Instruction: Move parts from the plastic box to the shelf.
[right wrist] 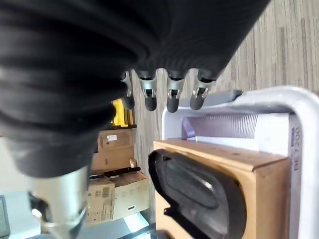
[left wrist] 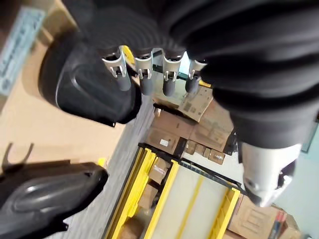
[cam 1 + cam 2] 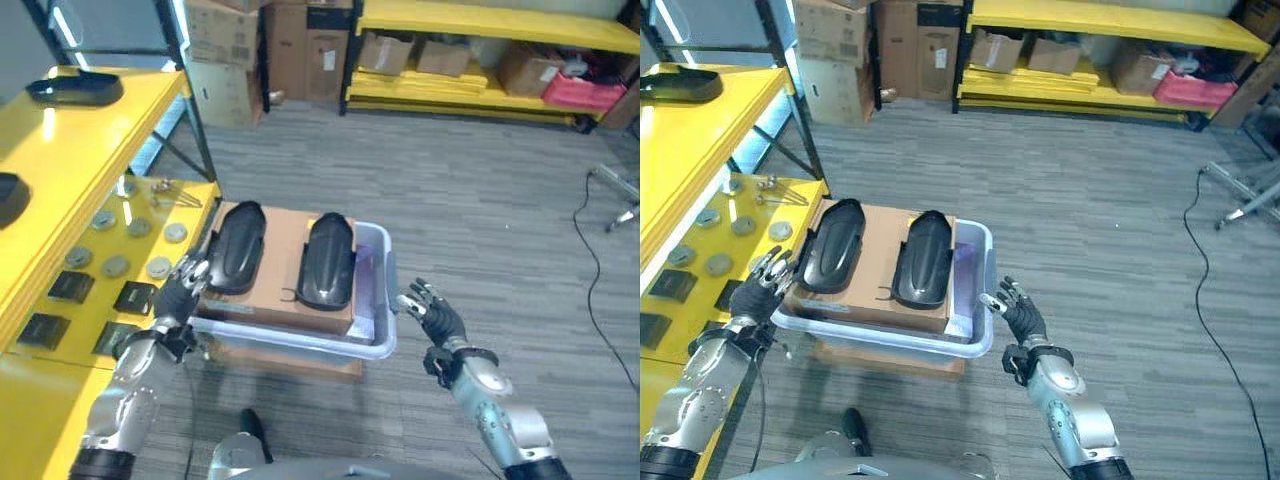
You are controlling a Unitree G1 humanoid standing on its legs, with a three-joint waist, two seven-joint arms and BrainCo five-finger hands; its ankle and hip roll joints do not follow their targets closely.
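A clear plastic box (image 3: pixel 372 345) sits on cardboard beside the yellow shelf (image 3: pixel 60 160). A brown cardboard box (image 3: pixel 283 262) in it carries two black oval parts: one on the left (image 3: pixel 235 247), one on the right (image 3: pixel 328 260). My left hand (image 3: pixel 181 288) is open at the box's left edge, its fingers (image 2: pixel 144 75) reaching over the left part (image 2: pixel 84 89) without gripping it. My right hand (image 3: pixel 432 312) hovers open just off the box's right rim (image 1: pixel 279 97), apart from the right part (image 1: pixel 199 191).
The shelf's lower level (image 3: pixel 195 190) holds round metal discs (image 3: pixel 115 265) and black square pieces (image 3: pixel 70 287). Its upper level carries two black parts (image 3: pixel 75 90). Cardboard boxes (image 3: pixel 225 50) and another yellow rack (image 3: pixel 480 85) stand far behind. Grey floor lies to the right.
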